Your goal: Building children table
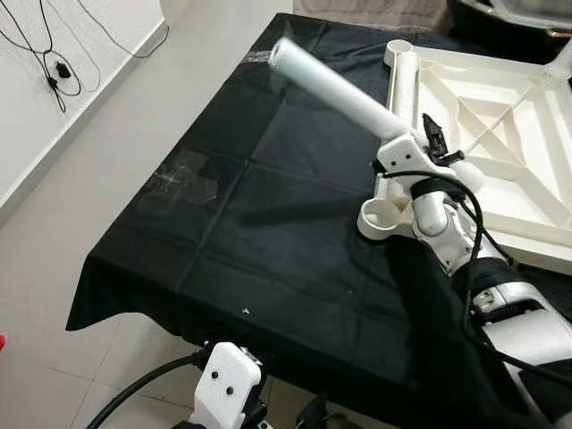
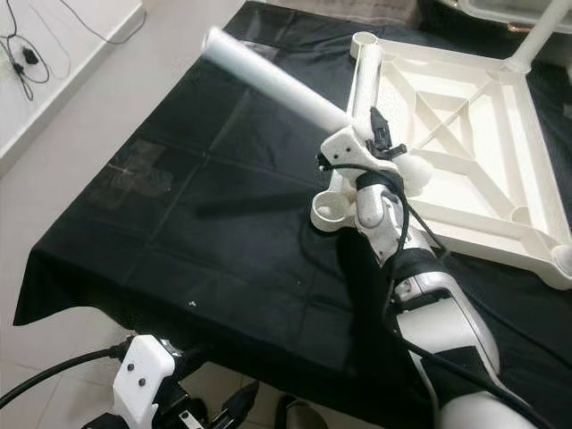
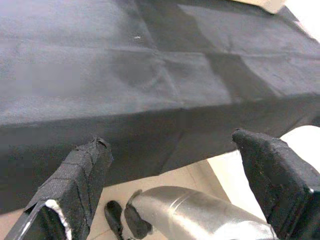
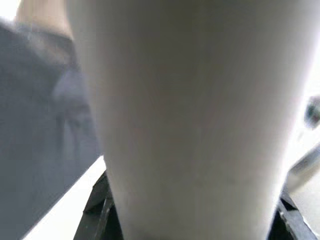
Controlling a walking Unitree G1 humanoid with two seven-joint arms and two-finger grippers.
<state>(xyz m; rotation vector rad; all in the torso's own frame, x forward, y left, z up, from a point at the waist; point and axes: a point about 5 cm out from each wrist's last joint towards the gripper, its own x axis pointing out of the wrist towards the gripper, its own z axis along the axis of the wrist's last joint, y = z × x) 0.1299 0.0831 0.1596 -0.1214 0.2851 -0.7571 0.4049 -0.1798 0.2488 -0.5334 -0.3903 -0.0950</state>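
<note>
Black-draped table, blurred white leg hiding right gripper.

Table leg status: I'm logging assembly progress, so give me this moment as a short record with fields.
leg: white tube, held above the black cloth, tilted
right gripper: shut on leg
left gripper: open, low at the cloth's near edge
tabletop: white, upside down on the cloth, ribs up
near socket: no leg in it
</note>
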